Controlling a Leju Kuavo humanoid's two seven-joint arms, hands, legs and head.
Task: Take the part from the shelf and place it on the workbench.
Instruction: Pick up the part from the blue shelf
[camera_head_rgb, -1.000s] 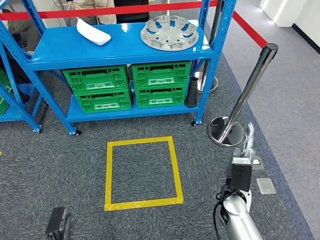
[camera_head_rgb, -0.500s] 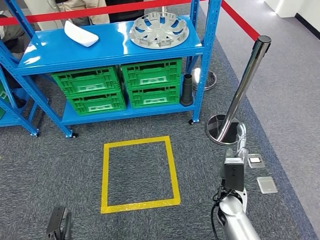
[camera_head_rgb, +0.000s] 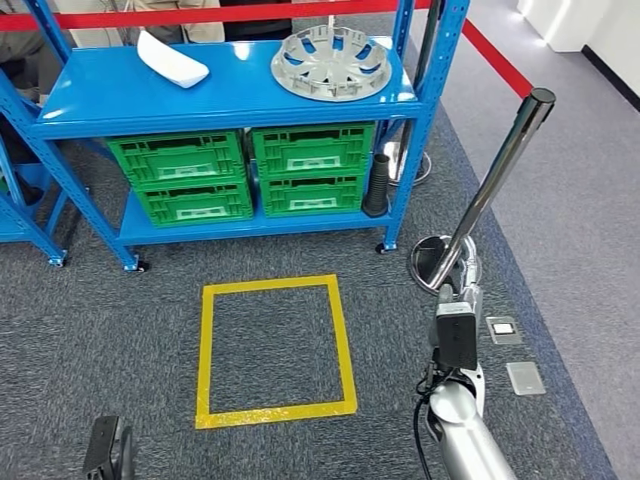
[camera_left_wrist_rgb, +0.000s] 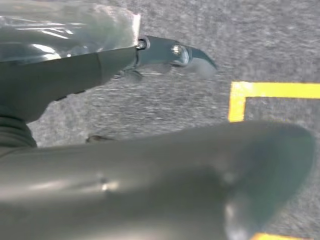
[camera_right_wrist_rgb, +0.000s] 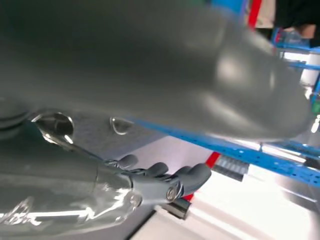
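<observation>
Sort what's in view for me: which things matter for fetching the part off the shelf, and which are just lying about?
For the job:
blue shelf
silver wheel cover on its top level
white curved part beside it
left hand and right hand, holding nothing

Lying about:
green crates on the lower level
black ribbed cone
yellow floor square
chrome post with red barrier tape

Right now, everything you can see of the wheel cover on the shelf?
The wheel cover is a round, silver-grey disc with curved spokes and open slots around a plain centre hub; it looks like moulded plastic or painted metal. It lies flat, face up, on the right part of the blue shelf, on its top level, near the right uprights. Only the shelf surface touches it. A white curved part lies apart from it on the shelf's left part. No hand is near it.
</observation>
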